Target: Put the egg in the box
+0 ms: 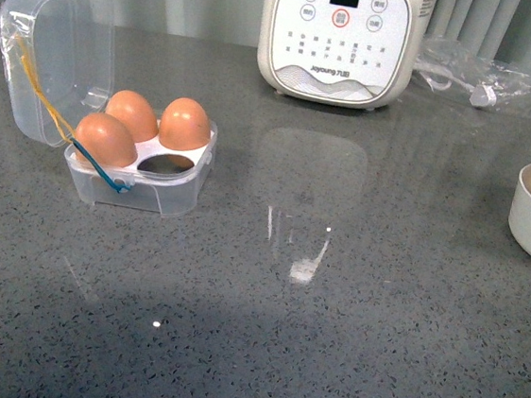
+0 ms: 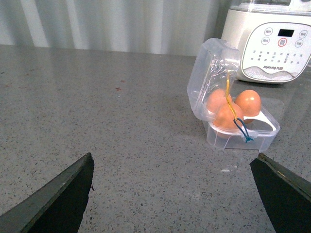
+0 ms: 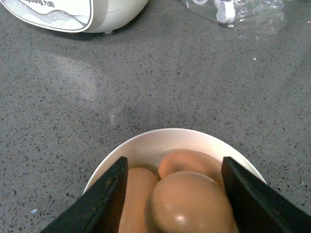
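At the left of the front view, the small square clear plastic box (image 1: 140,172) sits on the grey speckled countertop (image 1: 330,310) with its hinged clear lid (image 1: 57,58) thrown back and standing upright toward the upper left. Three brown eggs (image 1: 132,114) fill three holes of its white tray, and the hole at the front right (image 1: 167,162) is bare. A yellow elastic loop (image 1: 43,100) runs from the lid to the tray, and a blue loop (image 1: 106,176) hangs over the front wall. A white kitchen appliance with a button panel (image 1: 338,36) stands at the top centre, with a crumpled clear plastic bag (image 1: 478,74) in the upper right. The round white bowl (image 1: 529,222) is cut off by the right edge, well apart from the box. In the right wrist view, the right gripper (image 3: 174,160) reaches down into this bowl with its dark jaws spread wide on either side of a smooth orange-brown egg (image 3: 192,204). That egg lies against a second brown egg (image 3: 187,162) and a third brown egg (image 3: 136,194), and I cannot tell whether either finger touches it. The left gripper (image 2: 175,158) hangs over bare counter with its jaws wide and nothing between them, and the box lies beyond them.
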